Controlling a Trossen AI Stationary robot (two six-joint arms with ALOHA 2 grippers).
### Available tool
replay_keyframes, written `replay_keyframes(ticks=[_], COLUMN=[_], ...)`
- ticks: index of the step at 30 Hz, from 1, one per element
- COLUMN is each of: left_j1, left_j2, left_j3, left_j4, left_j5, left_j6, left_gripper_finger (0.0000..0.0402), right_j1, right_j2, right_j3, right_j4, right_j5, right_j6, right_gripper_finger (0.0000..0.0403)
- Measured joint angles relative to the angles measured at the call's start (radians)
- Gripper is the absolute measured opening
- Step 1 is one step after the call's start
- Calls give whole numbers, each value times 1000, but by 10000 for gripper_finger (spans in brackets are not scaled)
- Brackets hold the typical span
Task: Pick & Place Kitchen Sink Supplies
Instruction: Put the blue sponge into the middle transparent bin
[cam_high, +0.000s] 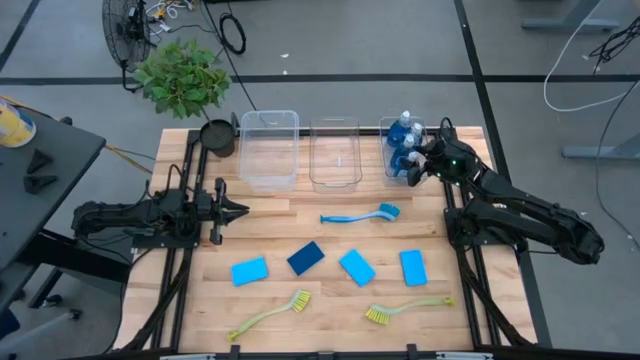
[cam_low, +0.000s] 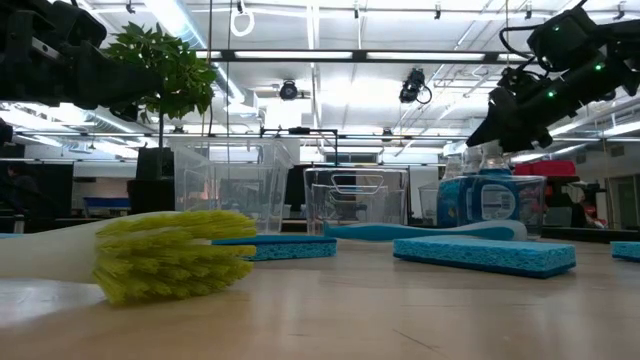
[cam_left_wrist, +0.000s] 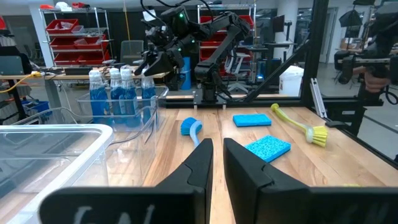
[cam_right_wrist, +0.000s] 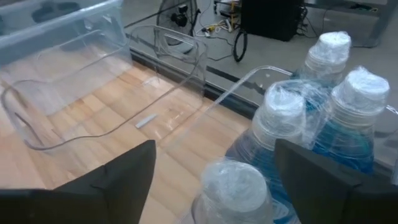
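Observation:
Several blue bottles (cam_high: 405, 135) with pale wrapped caps stand in the right clear bin (cam_high: 388, 160), also seen as bottles (cam_right_wrist: 323, 106). My right gripper (cam_high: 415, 170) hovers open just above them; a cap (cam_right_wrist: 236, 183) shows between its spread fingers, untouched. On the table lie a blue brush (cam_high: 360, 214), three lighter blue sponges (cam_high: 249, 271) (cam_high: 356, 266) (cam_high: 413, 267), a darker sponge (cam_high: 306, 257) and two yellow-green brushes (cam_high: 270, 313) (cam_high: 405, 310). My left gripper (cam_high: 238, 210) waits at the table's left, shut to a narrow slit, and holds nothing.
Two more clear bins, the left one (cam_high: 268, 150) and the middle one (cam_high: 335, 152), stand along the far edge beside the bottles' bin. A potted plant (cam_high: 185, 80) sits at the far left corner. Bare wood lies between the bins and the blue brush.

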Motion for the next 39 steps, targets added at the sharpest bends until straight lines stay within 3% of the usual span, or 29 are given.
replay_keyframes(ticks=[16,27,33,39], left_j1=[0,0,0,0], left_j2=[0,0,0,0], left_j3=[0,0,0,0], left_j4=[0,0,0,0], left_j5=[0,0,0,0], left_j6=[0,0,0,0], left_gripper_finger=[44,44,44,44], right_j1=[1,1,1,2], right_j2=[-34,-33,-20,-18], right_j3=[138,436,569,594], right_j4=[-74,-270,-400,-415], right_j5=[-13,-17,-91,-185], right_j6=[-34,-133,-184,-131], right_gripper_finger=[346,346,346,346])
